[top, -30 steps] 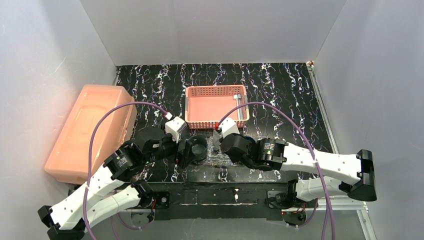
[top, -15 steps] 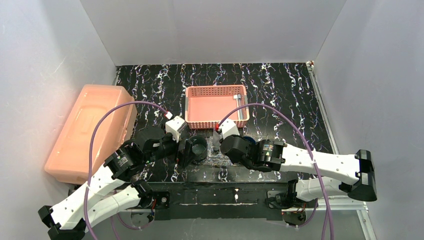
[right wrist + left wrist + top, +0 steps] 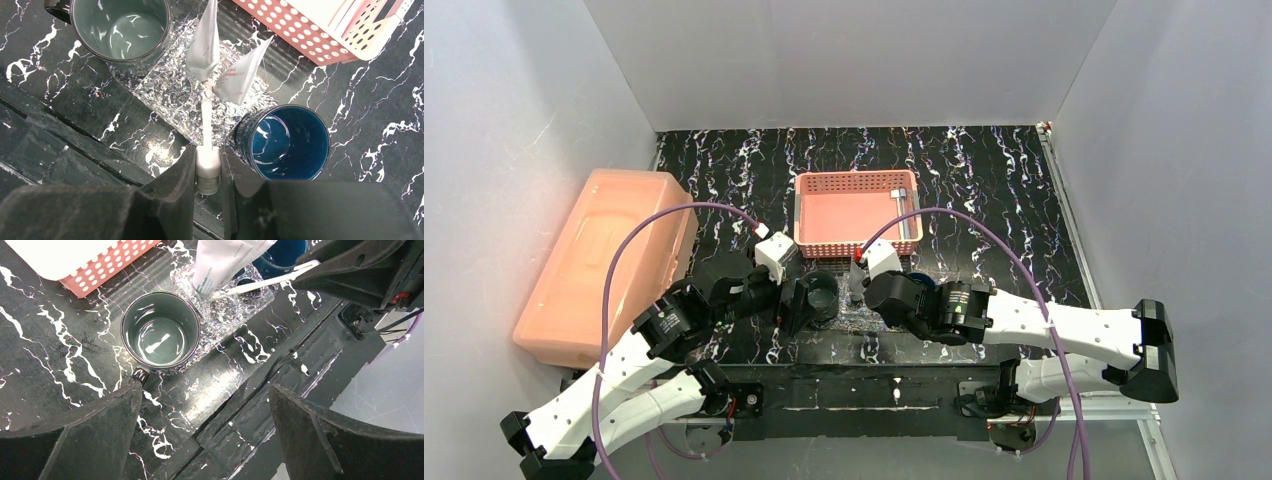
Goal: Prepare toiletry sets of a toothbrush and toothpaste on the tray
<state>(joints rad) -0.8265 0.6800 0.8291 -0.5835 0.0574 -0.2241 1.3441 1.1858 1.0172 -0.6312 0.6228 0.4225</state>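
The toothbrush (image 3: 205, 120) is pinched by its handle end in my right gripper (image 3: 207, 156), whose jaws are nearly closed on it with nothing else between them. The handle runs away from the fingers out over the glittery tray (image 3: 165, 95). Its far end reaches the spot where the two toothpaste tubes (image 3: 204, 42) meet on that tray. I cannot tell whether the head is already touching the tray or hanging just above it.

A grey cup (image 3: 120, 27) stands at the tray's left end and a blue cup (image 3: 282, 140) just beside the brush at the right end. The pink basket (image 3: 320, 35) is farther back on the black marbled table (image 3: 65, 100). My left gripper (image 3: 202, 440) hangs near the grey cup, jaws spread fully and holding nothing.

I judge I am at the set-down step, pairing this brush with a tube. The next move calls for opening the right jaws. After that I lift straight back toward the near edge. The risks are nudging the blue cup, leaving the brush propped on a tube, or letting the handle overhang the tray's near rim
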